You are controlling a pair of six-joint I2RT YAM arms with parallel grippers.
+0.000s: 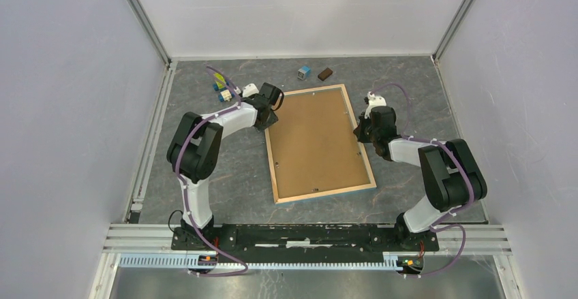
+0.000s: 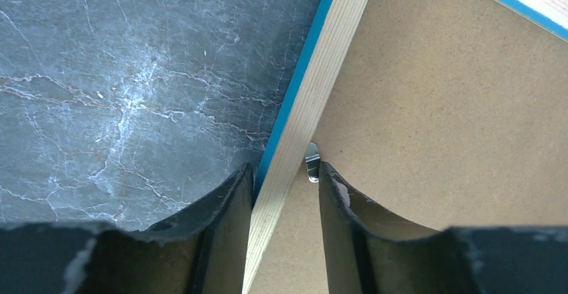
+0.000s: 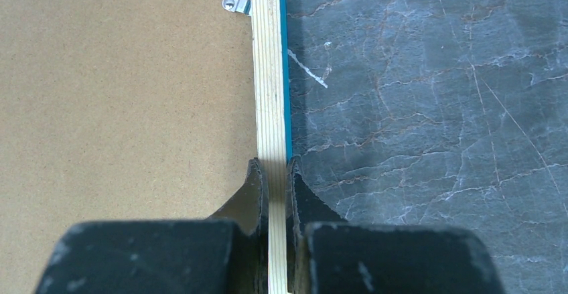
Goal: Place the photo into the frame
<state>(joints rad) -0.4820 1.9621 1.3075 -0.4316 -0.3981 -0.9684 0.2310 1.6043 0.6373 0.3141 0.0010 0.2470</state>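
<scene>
The thin rectangular frame [image 1: 326,194], pale wood on its upturned back and blue at the edge, lies flat and askew on the grey marbled desk [image 1: 238,169]. A plain brown backing board [image 1: 317,142] sits in it, with bare surface along both long sides and small coloured blocks [image 1: 223,95] near its far left corner. The left end effector [image 2: 285,173] straddles the left rail beside a metal clip [image 2: 312,162], jaws part open, while the right end effector [image 3: 273,167] pinches the right rail, both arms bent inward.

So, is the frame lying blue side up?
No, the frame shows its light wooden back and the brown backing board upward.
</scene>
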